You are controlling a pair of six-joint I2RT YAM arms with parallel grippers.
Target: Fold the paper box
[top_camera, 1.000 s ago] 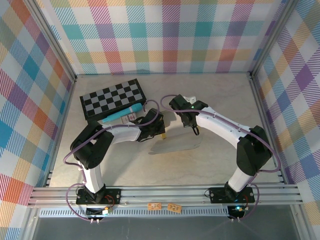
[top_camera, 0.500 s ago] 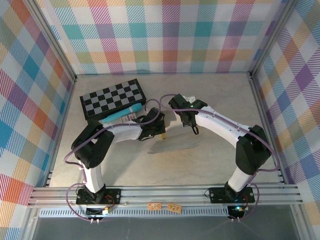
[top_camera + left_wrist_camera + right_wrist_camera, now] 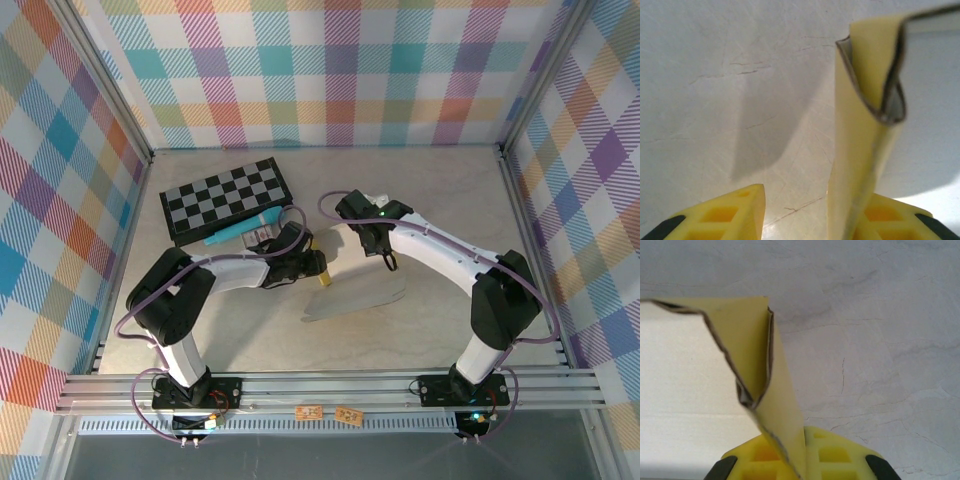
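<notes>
The paper box (image 3: 750,340) is thin yellow cardboard, folded over on itself and hanging above the table. My right gripper (image 3: 804,434) is shut on its upper end. From the left wrist, the same box (image 3: 860,150) rises along the right finger (image 3: 890,215), while the left finger (image 3: 735,210) stands well apart from it, so my left gripper (image 3: 810,202) is open. From above, the left gripper (image 3: 320,277) and right gripper (image 3: 386,262) face each other mid-table, with the pale box (image 3: 355,265) between them and hard to make out.
A black-and-white checkerboard (image 3: 227,196) lies at the back left with a teal tube (image 3: 238,230) along its near edge, just behind the left arm. The box's shadow (image 3: 355,300) falls on the table in front of the grippers. Plaid walls enclose the table.
My left gripper has opened off the paper box and drawn back a little to the left. The right gripper stays shut on the box in the same place.
</notes>
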